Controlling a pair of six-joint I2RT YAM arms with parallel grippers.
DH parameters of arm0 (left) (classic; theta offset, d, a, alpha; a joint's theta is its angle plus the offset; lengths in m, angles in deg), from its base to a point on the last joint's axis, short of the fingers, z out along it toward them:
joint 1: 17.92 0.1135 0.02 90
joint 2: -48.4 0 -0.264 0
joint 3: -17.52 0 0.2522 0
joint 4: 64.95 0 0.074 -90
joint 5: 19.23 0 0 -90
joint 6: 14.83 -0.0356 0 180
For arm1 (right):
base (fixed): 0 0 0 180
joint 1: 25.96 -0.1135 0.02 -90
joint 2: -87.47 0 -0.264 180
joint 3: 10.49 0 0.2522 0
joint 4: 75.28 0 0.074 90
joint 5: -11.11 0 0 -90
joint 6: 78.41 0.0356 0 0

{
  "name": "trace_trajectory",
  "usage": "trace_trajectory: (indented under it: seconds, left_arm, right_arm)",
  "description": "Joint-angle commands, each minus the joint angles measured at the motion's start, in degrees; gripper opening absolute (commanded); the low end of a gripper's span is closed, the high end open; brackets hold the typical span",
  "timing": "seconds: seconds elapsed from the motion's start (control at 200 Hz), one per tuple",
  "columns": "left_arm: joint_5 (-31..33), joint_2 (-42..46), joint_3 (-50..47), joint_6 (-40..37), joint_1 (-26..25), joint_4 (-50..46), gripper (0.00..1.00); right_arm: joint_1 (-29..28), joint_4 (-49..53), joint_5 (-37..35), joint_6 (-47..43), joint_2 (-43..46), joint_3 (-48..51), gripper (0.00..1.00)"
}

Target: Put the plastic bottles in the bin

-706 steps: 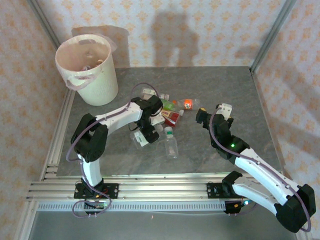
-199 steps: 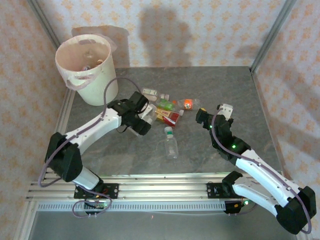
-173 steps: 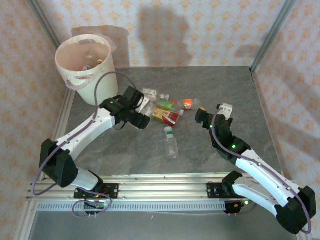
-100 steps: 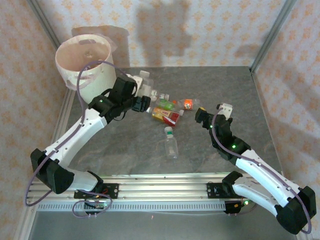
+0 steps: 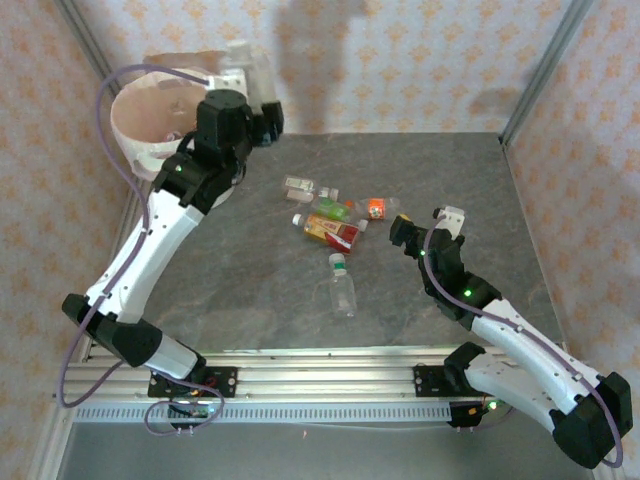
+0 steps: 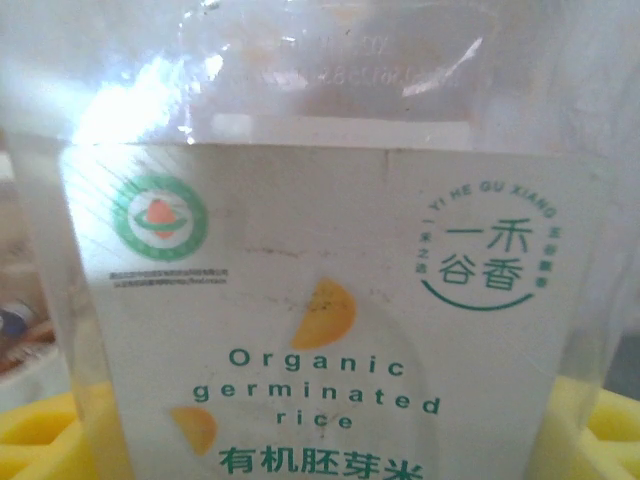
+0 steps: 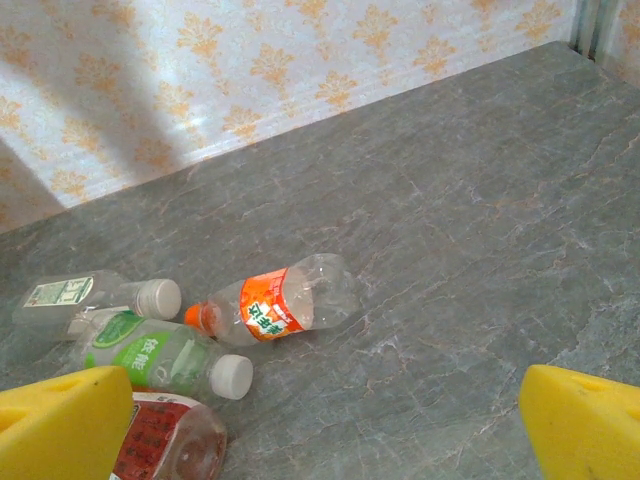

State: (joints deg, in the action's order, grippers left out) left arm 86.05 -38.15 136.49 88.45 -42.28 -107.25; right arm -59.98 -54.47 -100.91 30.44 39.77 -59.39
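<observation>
Your left gripper has its jaws clamped on a rice-labelled bottle, high at the bin's 2 o'clock edge, while the right gripper idles over the surface with jaws wide apart, so releasing now could drop it outside the rim.

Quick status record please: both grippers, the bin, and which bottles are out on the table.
left gripper: shut on the rice-label bottle, raised beside the bin rim
right gripper: open, empty, facing the bottle cluster
bin: far-left corner, bag-lined
on table: orange-label bottle, green-label bottle, red-label bottle, lone clear bottle nearer the arms
</observation>
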Motion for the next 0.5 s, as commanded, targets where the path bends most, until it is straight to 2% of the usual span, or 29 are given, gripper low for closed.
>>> trace_trajectory:
  seconds: [0.0,0.275,0.495]
  left_arm:
    - [7.8,-2.9,3.8,2.9,4.7,6.3,0.64]
    - [14.4,-13.9,13.3,10.8,14.2,6.3,0.64]
    - [19.3,-20.0,19.0,16.3,17.2,4.7,0.66]
  right_arm:
    - [0.1,-1.6,-0.3,-0.8,0.9,-0.5,0.99]
    - [0.2,-2.2,-0.3,-3.4,0.6,-1.2,0.99]
    - [0.2,-1.0,-0.6,-3.7,0.6,-2.1,0.99]
